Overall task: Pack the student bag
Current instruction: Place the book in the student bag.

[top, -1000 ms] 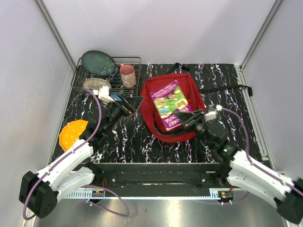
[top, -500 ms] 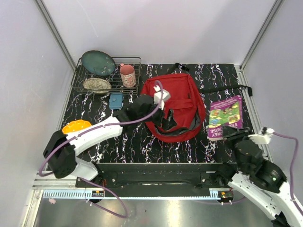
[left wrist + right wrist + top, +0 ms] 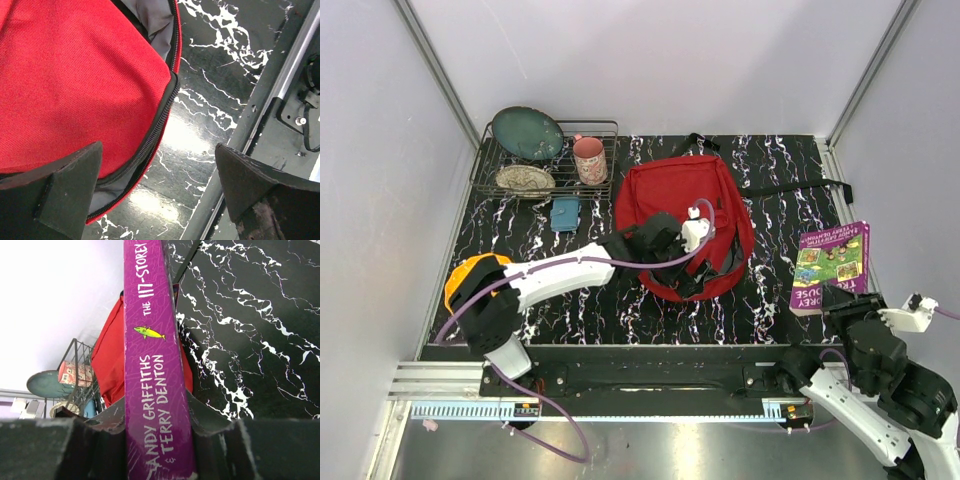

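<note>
Fingers (image 3: 65, 195) of the left gripper (image 3: 160, 192) are spread wide above the zippered 6 o'clock rim of the student bag (image 3: 665, 195), which is laid flat at the centre of the table (image 3: 780, 180). Fingers (image 3: 100, 450) of the right gripper (image 3: 160, 452) are pinched on the spine of a purple book (image 3: 152, 365), held at 3 o'clock from the bag.

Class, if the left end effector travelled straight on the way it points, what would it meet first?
The open left end effector would probably first meet the large red fabric backpack at its black zipper rim; depth is unclear.
</note>
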`<state>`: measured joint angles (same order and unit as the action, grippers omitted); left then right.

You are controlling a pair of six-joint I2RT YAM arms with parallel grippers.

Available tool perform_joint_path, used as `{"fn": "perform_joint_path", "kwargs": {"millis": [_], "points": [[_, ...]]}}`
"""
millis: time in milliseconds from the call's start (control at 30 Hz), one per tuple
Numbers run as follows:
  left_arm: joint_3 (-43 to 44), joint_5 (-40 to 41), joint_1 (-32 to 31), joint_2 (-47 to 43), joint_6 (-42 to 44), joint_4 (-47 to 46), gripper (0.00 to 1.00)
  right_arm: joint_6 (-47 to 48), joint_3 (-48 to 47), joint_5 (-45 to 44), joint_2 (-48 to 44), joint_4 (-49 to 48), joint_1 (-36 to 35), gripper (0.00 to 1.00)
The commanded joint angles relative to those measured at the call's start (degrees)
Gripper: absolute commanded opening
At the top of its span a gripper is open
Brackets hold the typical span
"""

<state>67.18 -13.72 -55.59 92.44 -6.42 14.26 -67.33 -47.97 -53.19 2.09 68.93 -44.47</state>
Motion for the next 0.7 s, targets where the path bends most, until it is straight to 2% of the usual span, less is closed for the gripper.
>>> {"fn": "perform_joint_path", "kwargs": {"millis": [0,100,333,367,400,467,500,533,667], "points": [[4.45,2.9,-0.13,3.17,0.7,0.59,0.98,-1.14,-1.52,-0.34,2.92,-4.67,0.08,0.0],[6.12,6.85,-0.13,5.37,-0.7,1.29,0.92,-1.22,-0.64,0.63,2.31,-5.91,0.08,0.0],[8.32,13.62,-0.04,6.35,-2.55,1.82,0.63,-1.66,1.46,6.5,1.07,-6.61,0.08,0.0],[8.76,13.63,0.05,6.26,-2.81,1.74,0.5,-1.58,1.82,7.48,1.42,-6.87,0.17,0.0],[9.02,13.54,0.22,6.52,-2.99,1.73,0.43,-1.31,2.17,8.62,1.86,-7.57,0.08,0.0],[9.9,13.63,0.57,6.52,-3.69,1.82,0.22,-0.79,3.4,11.61,3.62,-8.63,0.08,0.0],[9.99,13.63,1.01,6.43,-3.95,1.91,0.07,-0.52,3.84,12.57,4.41,-9.68,0.08,0.0],[10.34,13.19,1.27,6.26,-4.22,1.74,0.0,-0.26,4.54,14.58,5.81,-10.12,0.08,0.0],[10.78,11.61,2.94,4.94,-5.71,1.56,0.0,-0.78,6.39,17.68,7.84,-12.5,0.08,0.0]]}}
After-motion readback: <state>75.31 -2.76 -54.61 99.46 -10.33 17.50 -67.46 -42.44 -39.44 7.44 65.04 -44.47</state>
